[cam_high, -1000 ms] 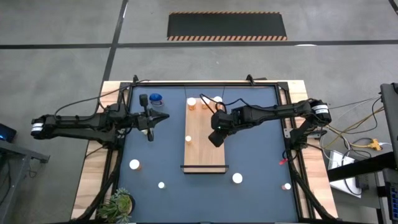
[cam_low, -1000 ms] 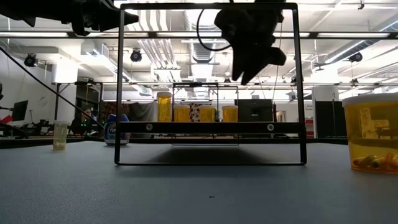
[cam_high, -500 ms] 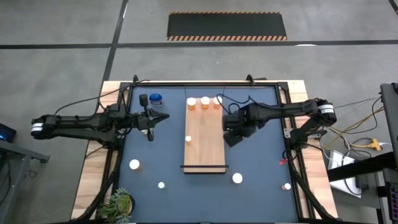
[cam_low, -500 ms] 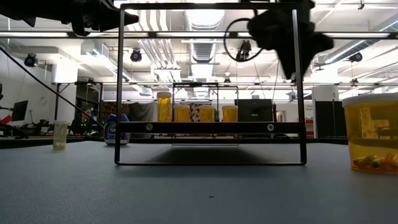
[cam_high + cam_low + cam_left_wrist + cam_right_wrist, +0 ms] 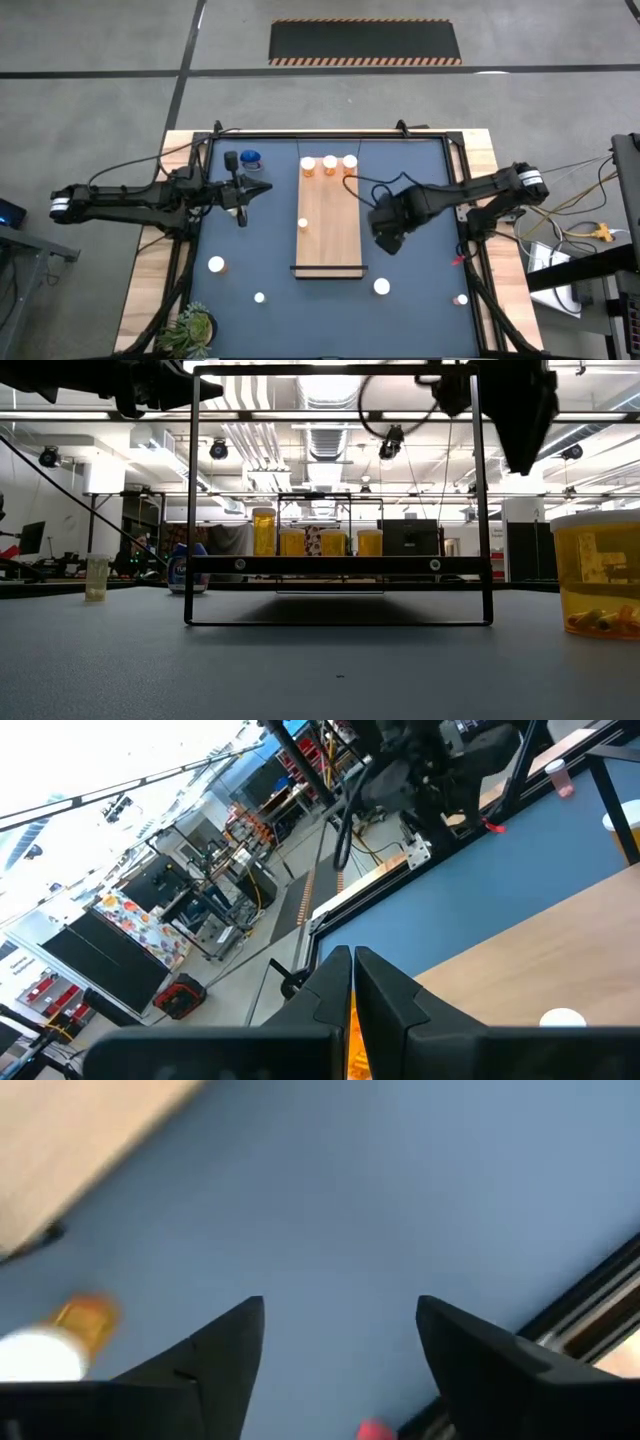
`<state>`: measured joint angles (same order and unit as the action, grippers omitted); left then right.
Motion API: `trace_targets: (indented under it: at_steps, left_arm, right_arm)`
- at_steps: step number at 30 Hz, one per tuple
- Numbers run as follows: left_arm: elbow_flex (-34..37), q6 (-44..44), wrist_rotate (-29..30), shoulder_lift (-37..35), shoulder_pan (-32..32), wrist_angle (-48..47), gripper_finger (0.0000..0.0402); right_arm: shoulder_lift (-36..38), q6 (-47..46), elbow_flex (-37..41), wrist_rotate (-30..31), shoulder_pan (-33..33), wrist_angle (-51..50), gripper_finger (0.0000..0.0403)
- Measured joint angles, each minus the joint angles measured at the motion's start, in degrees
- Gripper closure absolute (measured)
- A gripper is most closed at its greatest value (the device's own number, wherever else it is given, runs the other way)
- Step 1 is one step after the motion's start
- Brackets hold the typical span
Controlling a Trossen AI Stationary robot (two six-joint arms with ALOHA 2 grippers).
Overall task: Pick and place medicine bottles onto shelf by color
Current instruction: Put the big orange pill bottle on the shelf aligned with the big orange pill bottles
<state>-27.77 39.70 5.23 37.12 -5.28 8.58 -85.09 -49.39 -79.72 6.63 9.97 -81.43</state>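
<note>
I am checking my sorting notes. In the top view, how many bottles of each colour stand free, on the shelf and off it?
orange bottles on the shelf: 4
orange bottles on the mat: 4
blue bottle on the mat: 1
clear bottle on the mat: 1
Total: 10

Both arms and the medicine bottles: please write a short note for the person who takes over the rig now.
Left pincer: shut, waiting over the mat left of the shelf.
Right pincer: open and empty, over the mat right of the shelf.
Done: three orange bottles stand in a row at the shelf's far end, and a smaller one stands mid-shelf.
Left: blue bottle at the far left, clear bottle by the left pincer, loose bottles on the mat near left, near middle, by the shelf's near end and near right.
</note>
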Motion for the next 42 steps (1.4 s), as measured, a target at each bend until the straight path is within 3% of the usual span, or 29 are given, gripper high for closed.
trace_targets:
  at_steps: [4, 10, 19, 27, 37, 42]
  left_arm:
    - [0.00, -0.02, -0.01, 0.01, 0.00, 1.39, 0.0402]
    - [0.00, -0.49, -0.02, 0.37, 0.00, 2.98, 0.0402]
    - [0.00, -4.14, -0.02, 1.58, 0.02, 2.99, 0.0402]
    - [0.00, -8.46, -0.02, 2.21, 0.04, 6.03, 0.0402]
    - [-0.01, -12.40, -0.07, 2.21, 0.04, 11.88, 0.0402]
    - [0.00, -12.59, -0.09, 2.27, 0.04, 14.59, 0.0402]
  right_arm:
    - [0.45, 0.43, 0.45, 9.17, 5.74, 3.85, 0.0137]
    - [0.26, 2.15, 1.67, 15.71, 14.54, 10.98, 0.0143]
    - [0.23, 4.77, 4.01, 19.64, 21.68, 21.52, 0.0154]
    - [0.25, 13.33, 8.92, 30.37, 27.00, 30.10, 0.0154]
    - [2.01, 9.45, 13.95, 31.02, 33.59, 32.67, 0.0152]
    - [6.02, 6.49, 22.02, 30.56, 38.24, 42.94, 0.0144]
